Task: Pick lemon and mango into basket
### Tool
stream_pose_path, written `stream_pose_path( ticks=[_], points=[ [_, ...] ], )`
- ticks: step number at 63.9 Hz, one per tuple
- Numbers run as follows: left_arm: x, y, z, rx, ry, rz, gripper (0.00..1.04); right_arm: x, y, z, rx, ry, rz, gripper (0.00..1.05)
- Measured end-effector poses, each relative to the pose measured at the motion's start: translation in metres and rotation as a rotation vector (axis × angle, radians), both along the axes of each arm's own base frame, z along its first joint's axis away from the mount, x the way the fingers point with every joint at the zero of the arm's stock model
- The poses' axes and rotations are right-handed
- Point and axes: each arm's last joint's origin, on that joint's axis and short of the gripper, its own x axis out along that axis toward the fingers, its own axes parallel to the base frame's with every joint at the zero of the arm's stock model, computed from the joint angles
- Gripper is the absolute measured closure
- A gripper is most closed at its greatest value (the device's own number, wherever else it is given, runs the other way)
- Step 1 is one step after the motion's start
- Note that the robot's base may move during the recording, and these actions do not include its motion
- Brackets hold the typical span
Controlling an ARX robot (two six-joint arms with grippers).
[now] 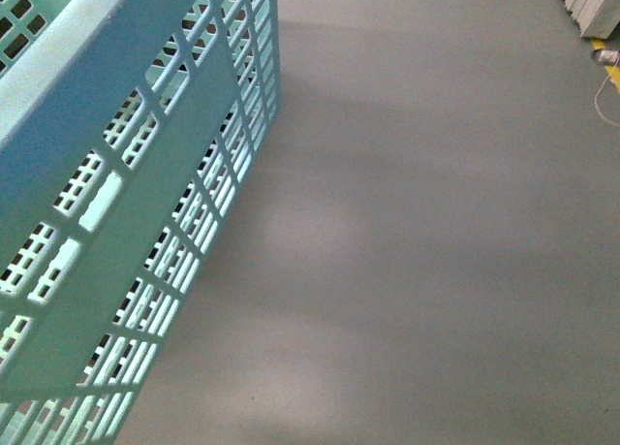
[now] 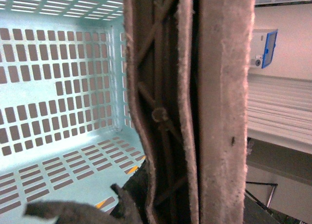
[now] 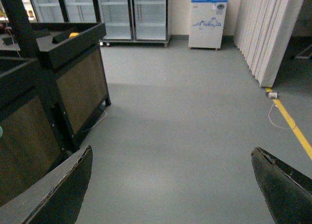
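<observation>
The light teal basket (image 1: 116, 203) hangs tilted above the grey floor and fills the left of the front view. In the left wrist view its slotted inside (image 2: 58, 87) holds nothing that I can see. My left gripper (image 2: 161, 202) is shut on the basket's edge, its own brown finger running right across the lens. My right gripper (image 3: 170, 185) is open over bare floor, its dark fingers (image 3: 61, 192) wide apart and holding nothing. A small yellow spot (image 3: 73, 35) lies on a far dark stand, too small to tell whether it is the lemon or the mango.
Dark wooden display stands (image 3: 78, 77) line one side of the right wrist view. Glass-door fridges (image 3: 131, 14) and a white and blue chest freezer (image 3: 208, 19) stand at the back wall. A white folding partition (image 3: 268, 33) and a yellow floor line (image 3: 292, 126) with a cable border the grey floor (image 1: 417, 222).
</observation>
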Motion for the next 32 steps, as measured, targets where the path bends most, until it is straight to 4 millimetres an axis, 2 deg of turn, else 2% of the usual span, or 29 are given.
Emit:
stream_pose_path(
  ticks=[32],
  points=[
    [-0.0001, 0.0000, 0.0009, 0.000, -0.003, 0.000, 0.90, 0.0000, 0.0000, 0.0000, 0.000, 0.000, 0.000, 0.09]
  ],
)
